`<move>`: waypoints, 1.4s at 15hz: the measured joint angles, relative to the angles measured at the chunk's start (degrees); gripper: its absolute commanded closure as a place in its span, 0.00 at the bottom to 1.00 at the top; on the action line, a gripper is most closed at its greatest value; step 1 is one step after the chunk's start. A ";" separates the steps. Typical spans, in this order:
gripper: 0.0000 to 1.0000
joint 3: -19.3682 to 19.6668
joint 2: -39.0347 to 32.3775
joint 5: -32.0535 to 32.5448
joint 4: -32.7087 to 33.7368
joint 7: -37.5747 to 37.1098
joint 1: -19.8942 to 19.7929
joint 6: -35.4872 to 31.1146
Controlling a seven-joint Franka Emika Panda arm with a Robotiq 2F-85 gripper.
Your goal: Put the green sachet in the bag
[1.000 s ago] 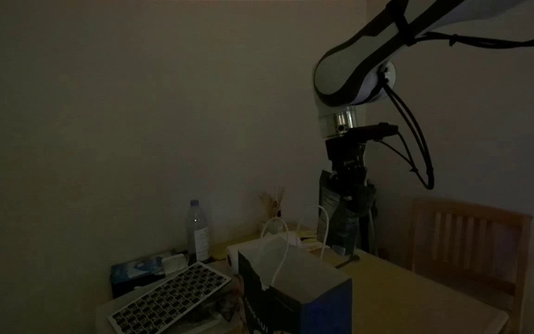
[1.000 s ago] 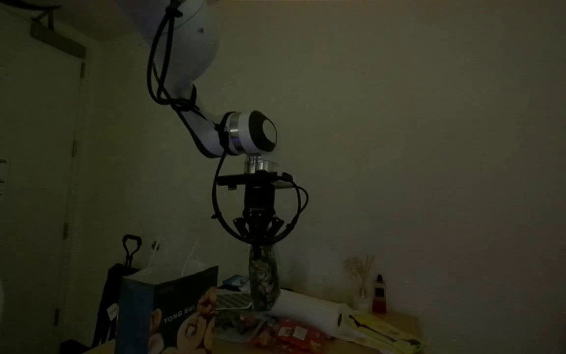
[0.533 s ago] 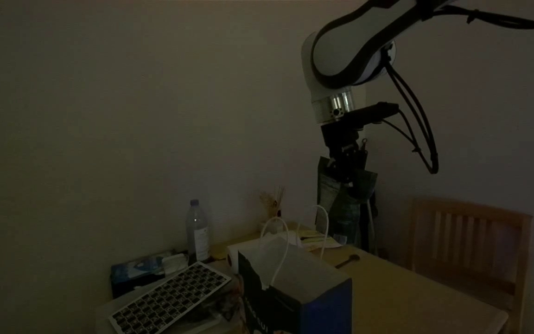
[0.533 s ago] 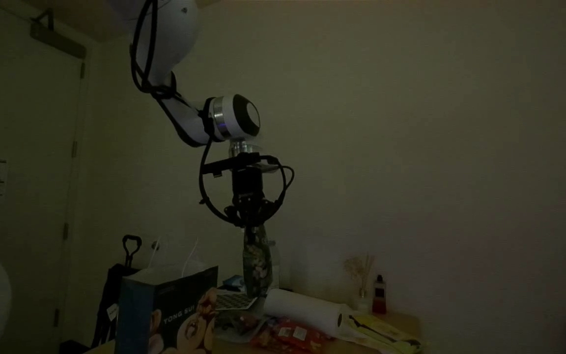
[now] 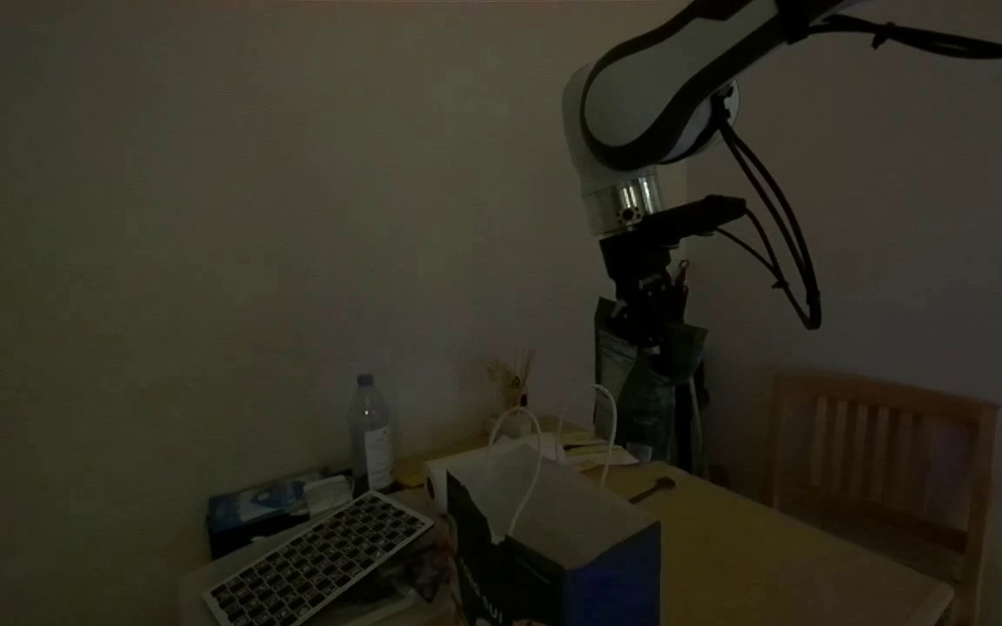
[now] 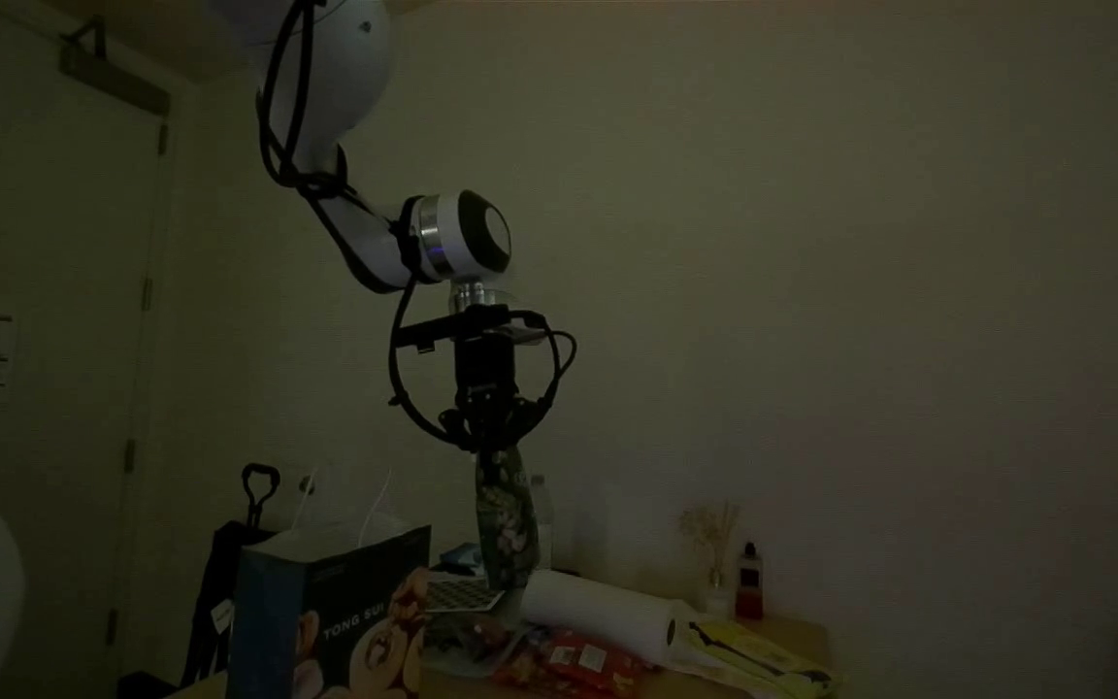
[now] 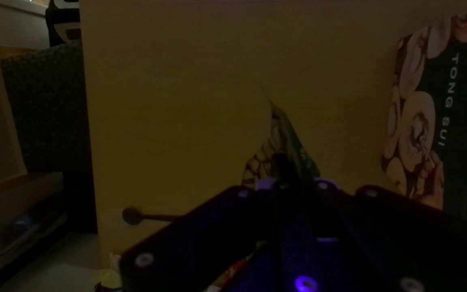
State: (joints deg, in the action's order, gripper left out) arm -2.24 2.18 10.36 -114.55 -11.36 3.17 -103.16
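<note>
Compared with a second earlier, the white-and-black jointed robot arm [image 6: 379, 240] stood higher and, in an exterior view, farther left, and the tall, glossy, dark green sachet [image 6: 508, 529] had risen with it. At left there, the boxy, pale-handled, dark blue-teal paper bag [image 6: 331, 612] stood upright on the yellowish wooden table [image 5: 753, 548], its wide mouth open upward, presumably to receive the sachet; only pale upper inner walls showed, so its contents could not be told. Next came the sachet, outside the bag and well apart from it by the wrist view. The black two-fingered gripper [image 6: 493, 452] was clenched on the sachet's upper part, about midway across, a hold that probably let the body hang lower end first for the drop. Farther right came a thick white roll [image 6: 603, 612], then a small pale pot [image 6: 716, 599] holding dry stems [image 6: 709, 532], and a small dark-capped bottle [image 6: 749, 584], reddish below.
</note>
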 measured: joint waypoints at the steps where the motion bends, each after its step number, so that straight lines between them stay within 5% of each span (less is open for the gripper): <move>1: 0.99 -0.57 0.41 -0.08 0.08 -1.05 0.30 0.71; 11: 0.99 -12.04 9.43 -1.13 5.48 -18.26 7.61 26.68; 17: 0.99 -17.24 11.43 3.39 7.72 -19.68 8.91 29.39; 21: 0.99 -19.10 9.64 5.94 9.06 -19.68 9.22 25.64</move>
State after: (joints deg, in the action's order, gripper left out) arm -21.34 11.82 16.29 -105.49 -31.04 12.40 -77.52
